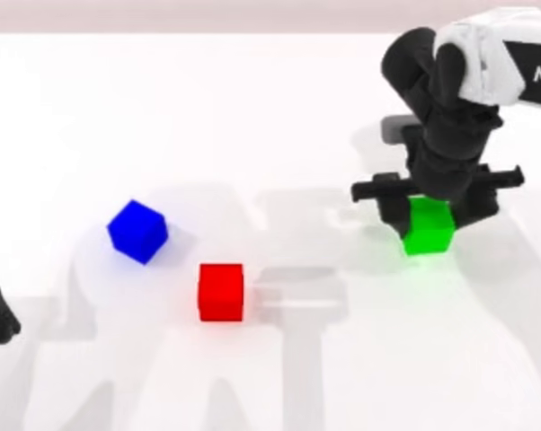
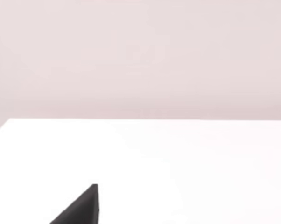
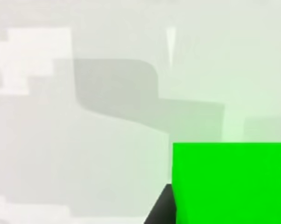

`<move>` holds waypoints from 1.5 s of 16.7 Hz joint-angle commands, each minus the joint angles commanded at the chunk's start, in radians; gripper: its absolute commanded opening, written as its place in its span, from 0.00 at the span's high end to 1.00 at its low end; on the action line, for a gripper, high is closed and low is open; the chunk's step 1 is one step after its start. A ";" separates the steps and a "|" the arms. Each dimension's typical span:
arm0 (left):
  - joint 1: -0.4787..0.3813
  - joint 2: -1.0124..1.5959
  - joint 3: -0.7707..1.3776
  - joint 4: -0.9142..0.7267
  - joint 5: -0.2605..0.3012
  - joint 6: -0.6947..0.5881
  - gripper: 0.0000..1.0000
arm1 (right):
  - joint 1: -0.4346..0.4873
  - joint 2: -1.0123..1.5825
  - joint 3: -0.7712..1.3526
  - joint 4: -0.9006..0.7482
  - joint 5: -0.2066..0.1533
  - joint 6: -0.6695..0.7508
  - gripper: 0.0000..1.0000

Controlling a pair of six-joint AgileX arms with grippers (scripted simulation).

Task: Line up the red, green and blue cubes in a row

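lighting is bright and even across the white table (image 1: 270,108), which is close to overexposed in the top view. broad, soft grey shadows fan over the near half of it (several overlapping, so more than one light source). the red cube (image 1: 221,292) throws a pale shadow to its right. edges of the blue cube (image 1: 137,231) are slightly soft. in the right wrist view the green cube (image 3: 231,182) casts a green tint on the surface around it.
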 joint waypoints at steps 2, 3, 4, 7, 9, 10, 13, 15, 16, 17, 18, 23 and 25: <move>0.000 0.000 0.000 0.000 0.000 0.000 0.00 | 0.002 -0.024 0.047 -0.078 0.000 0.000 1.00; 0.000 0.000 0.000 0.000 0.000 0.000 0.00 | 0.002 -0.036 0.067 -0.105 0.000 0.000 1.00; 0.000 0.000 0.000 0.000 0.000 0.000 0.00 | 0.002 -0.044 0.080 -0.122 0.000 0.000 1.00; 0.000 0.000 0.000 0.000 0.000 0.000 0.00 | 0.002 -0.048 0.084 -0.128 0.000 0.000 1.00; 0.000 0.000 0.000 0.000 0.000 0.000 0.00 | -0.001 -0.044 0.083 -0.126 -0.001 0.004 1.00; 0.000 0.000 0.000 0.000 0.000 0.000 0.00 | 0.008 -0.043 0.089 -0.129 0.000 0.016 1.00; 0.000 0.000 0.000 0.000 0.000 0.000 0.00 | 0.073 -0.029 0.126 -0.153 0.001 0.099 1.00; 0.000 0.000 0.000 0.000 0.000 0.000 0.00 | 0.139 -0.017 0.159 -0.177 0.003 0.179 1.00; 0.000 0.000 0.000 0.000 0.000 0.000 0.00 | 0.174 -0.010 0.176 -0.190 0.004 0.222 1.00; 0.000 0.000 0.000 0.000 0.000 0.000 0.00 | 0.209 -0.004 0.194 -0.202 0.005 0.266 1.00; 0.000 0.000 0.000 0.000 0.000 0.000 0.00 | 0.242 0.001 0.211 -0.214 0.006 0.308 1.00; 0.000 0.000 0.000 0.000 0.000 0.000 0.00 | 0.340 0.014 0.261 -0.247 0.010 0.434 1.00; 0.000 0.000 0.000 0.000 0.000 0.000 0.00 | 0.340 0.014 0.261 -0.247 0.010 0.434 1.00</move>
